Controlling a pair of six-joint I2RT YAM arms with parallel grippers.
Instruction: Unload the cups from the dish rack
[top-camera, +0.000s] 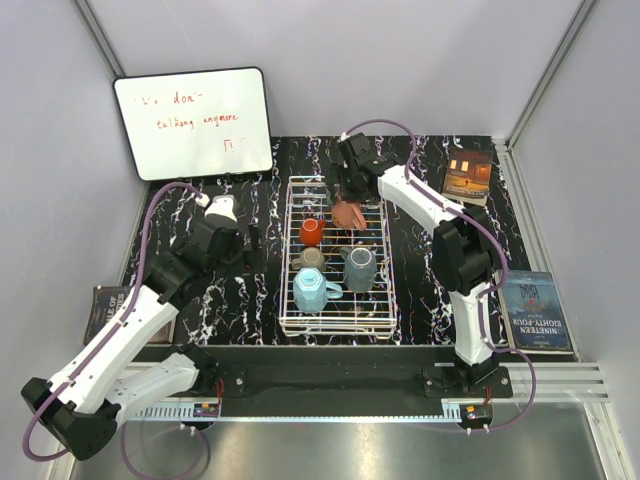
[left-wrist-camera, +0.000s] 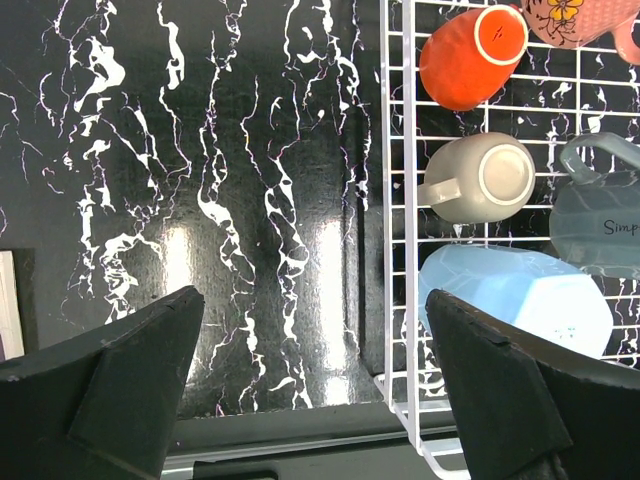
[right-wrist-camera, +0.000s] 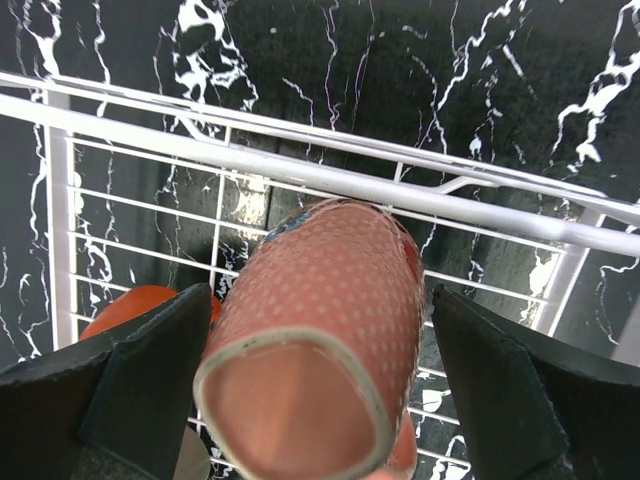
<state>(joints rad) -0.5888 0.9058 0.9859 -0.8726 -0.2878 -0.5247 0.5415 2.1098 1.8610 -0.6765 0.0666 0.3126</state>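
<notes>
0 unloaded rn: all 5 cups (top-camera: 312, 291) in dish rack (top-camera: 335, 326), right gripper (right-wrist-camera: 320, 300) open round salmon mug (right-wrist-camera: 335, 255), left gripper (left-wrist-camera: 312, 295) open, empty.

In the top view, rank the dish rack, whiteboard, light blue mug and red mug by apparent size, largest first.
1. Dish rack and whiteboard: too alike to rank.
2. Light blue mug.
3. Red mug, smallest.

Black bench (top-camera: 415, 300) with white marble veining. White wire dish rack (top-camera: 340, 316) sits mid-bench. Whiteboard (top-camera: 193, 122) with red writing stands at back left. Dark book (top-camera: 467, 173) at back right, blue book (top-camera: 536, 312) at right edge, third book (top-camera: 104, 308) at left edge, partly hidden.
</notes>
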